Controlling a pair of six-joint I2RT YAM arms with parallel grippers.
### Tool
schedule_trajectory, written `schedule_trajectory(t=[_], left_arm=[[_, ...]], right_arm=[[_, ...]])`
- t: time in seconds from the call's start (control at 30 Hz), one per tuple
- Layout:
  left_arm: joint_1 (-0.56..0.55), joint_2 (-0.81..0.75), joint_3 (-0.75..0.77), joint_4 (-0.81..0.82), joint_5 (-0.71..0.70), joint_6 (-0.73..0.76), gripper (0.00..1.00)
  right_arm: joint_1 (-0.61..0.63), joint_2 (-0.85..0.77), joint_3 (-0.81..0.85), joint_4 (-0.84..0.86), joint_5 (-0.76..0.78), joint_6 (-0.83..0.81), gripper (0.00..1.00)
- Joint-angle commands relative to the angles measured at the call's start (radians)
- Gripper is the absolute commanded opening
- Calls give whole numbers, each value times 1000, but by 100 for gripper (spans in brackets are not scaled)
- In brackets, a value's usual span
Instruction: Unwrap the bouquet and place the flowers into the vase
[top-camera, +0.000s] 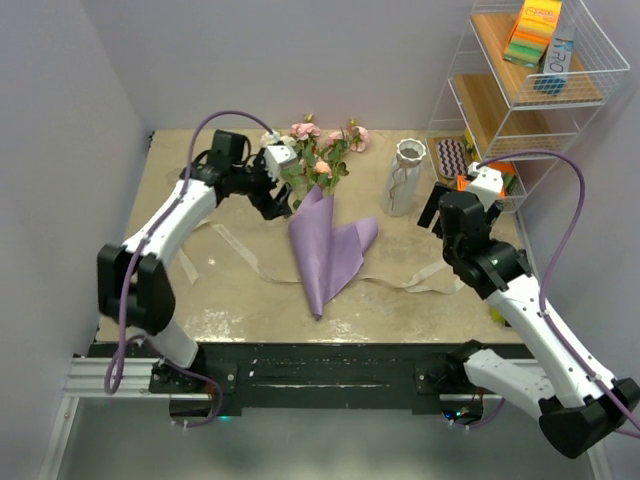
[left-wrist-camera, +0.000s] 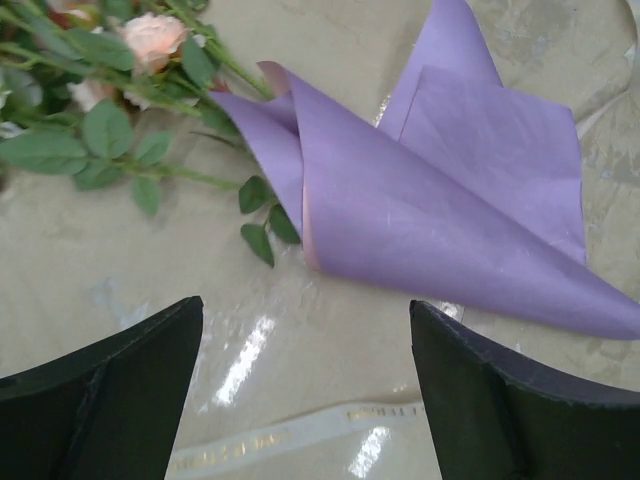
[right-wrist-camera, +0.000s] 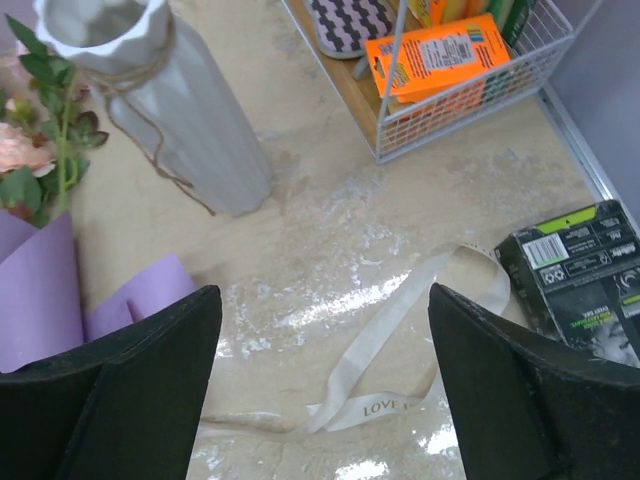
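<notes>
Both the left gripper (left-wrist-camera: 303, 310) and right gripper (right-wrist-camera: 325, 300) are held wide and empty mid-unwrapping; the lilac paper cone (top-camera: 325, 245) of pink roses (top-camera: 320, 150) lies near the white ceramic vase (top-camera: 403, 180), so stems are judged due to be pulled free.

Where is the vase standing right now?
In the top view the vase stands upright toward the far right of the table, between the flowers and the wire shelf rack.

The paper cone (left-wrist-camera: 420, 220) is lilac, blooms (left-wrist-camera: 152, 35) pink and peach, vase (right-wrist-camera: 190, 130) white, ribbon (right-wrist-camera: 395, 325) apparently cream.
</notes>
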Motion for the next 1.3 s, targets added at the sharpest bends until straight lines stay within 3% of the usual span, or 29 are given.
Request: schedule_trajectory(t=[0.0,0.17,0.47,0.8,1.0,1.27], left_arm=[[-66,193,170,-6,93,-13,88],[-112,360,313,-24,132,13,88],[-140,553,477,-72,124,75,88],[-146,649,551,-135,101,73,84],[-152,646,514,-138,104,84,76],[-155,653,502,-161,119,96,46]], right_arm=[[1,-58,-29,100,-101,-61,84],[1,-79,-57,118,-153,-72,73],[0,-65,-75,132,-188,-76,72],[1,-88,-78,164,-239,-102,72],[1,-84,-75,175,-249,-107,74],[1,-97,-83,176,-251,-108,74]])
